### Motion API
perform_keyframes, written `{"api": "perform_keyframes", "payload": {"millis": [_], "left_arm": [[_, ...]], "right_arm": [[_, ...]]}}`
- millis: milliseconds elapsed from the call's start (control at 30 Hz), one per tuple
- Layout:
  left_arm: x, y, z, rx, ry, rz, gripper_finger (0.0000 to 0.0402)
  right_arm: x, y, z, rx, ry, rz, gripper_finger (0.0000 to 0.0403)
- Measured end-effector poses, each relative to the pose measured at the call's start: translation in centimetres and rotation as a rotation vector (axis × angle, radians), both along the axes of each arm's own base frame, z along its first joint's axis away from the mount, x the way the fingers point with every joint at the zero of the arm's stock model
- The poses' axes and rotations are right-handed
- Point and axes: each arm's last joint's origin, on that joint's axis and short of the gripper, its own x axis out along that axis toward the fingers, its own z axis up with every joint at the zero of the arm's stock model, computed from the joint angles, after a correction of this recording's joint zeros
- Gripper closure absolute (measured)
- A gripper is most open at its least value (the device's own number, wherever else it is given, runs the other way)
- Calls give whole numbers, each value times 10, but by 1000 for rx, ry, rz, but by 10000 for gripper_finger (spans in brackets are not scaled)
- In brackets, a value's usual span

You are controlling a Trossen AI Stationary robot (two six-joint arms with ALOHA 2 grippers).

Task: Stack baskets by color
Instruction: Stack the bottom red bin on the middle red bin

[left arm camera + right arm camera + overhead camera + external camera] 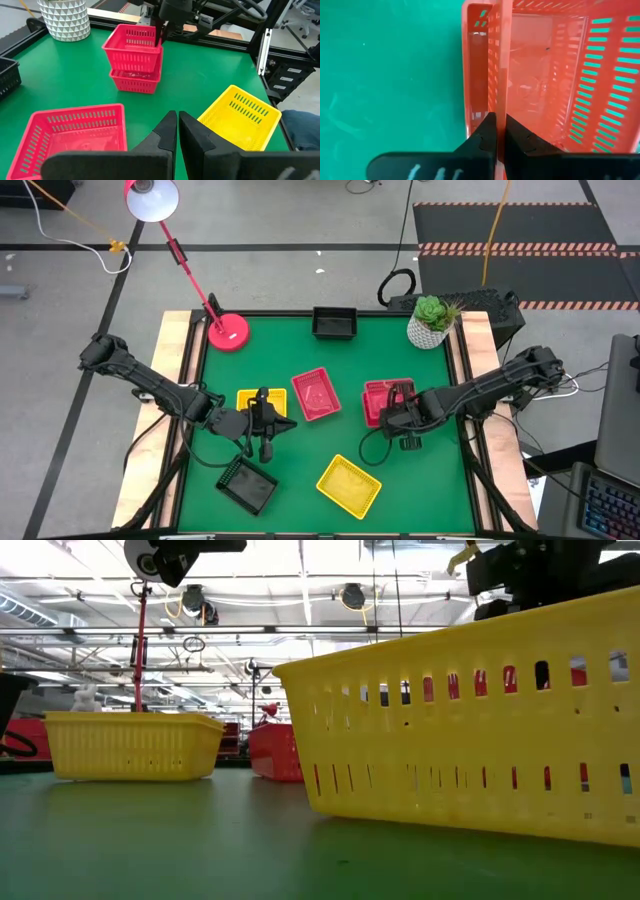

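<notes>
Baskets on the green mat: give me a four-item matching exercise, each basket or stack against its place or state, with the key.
Things:
1. red stack
2. black basket
3. single red basket
4. front yellow basket

Places or states:
A. at the far edge, beside the plant pot
B. alone near the mat's front
C. its wall pinched by the right tool
D. mid-mat, untouched

Pairs: 1-C, 2-A, 3-D, 4-B
</notes>
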Motion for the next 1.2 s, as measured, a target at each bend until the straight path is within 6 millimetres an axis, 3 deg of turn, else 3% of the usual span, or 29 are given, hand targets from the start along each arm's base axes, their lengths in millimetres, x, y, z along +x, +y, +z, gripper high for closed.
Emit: {"api": "perform_keyframes", "payload": {"millis": [500, 1200], "left_arm": [[0, 0, 0, -2, 0, 1, 383], [0, 0, 0, 0, 0, 0, 382]], "right_arm": [[-7, -1, -16, 20, 34, -80, 401], [-5, 0, -16, 60, 3, -150, 396]]}}
